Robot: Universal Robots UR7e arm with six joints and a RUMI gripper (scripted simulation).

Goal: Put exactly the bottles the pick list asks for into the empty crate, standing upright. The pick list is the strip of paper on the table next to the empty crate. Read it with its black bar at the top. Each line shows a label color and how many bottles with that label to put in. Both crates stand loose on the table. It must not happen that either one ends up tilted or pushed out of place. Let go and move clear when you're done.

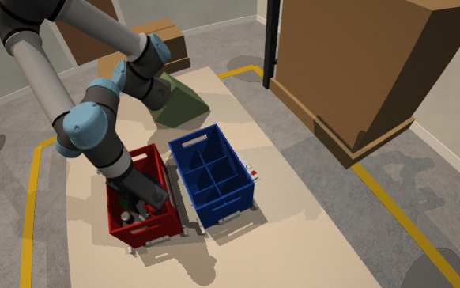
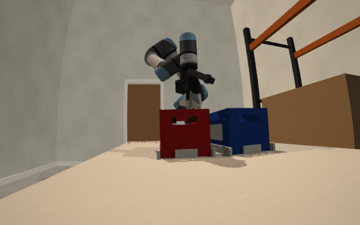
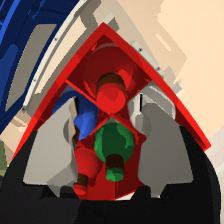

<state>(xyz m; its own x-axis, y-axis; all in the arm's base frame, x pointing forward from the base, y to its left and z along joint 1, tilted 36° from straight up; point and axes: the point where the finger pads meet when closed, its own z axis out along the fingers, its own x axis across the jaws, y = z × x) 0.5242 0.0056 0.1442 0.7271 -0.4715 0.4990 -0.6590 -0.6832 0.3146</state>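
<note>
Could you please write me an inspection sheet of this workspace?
Surface: pale table top; shadows fall across it.
Job's things: red crate holds bottles, among them a green one; blue crate has bare compartments; pick list partly hidden beside it.
Clutter: nothing seen loose; metal brackets sit around the crates.
Gripper: over the red crate, fingers apart, no bottle clearly held.
Cables: nothing seen.
Surroundings: large box on one side, yellow floor lines, brown door.
</note>
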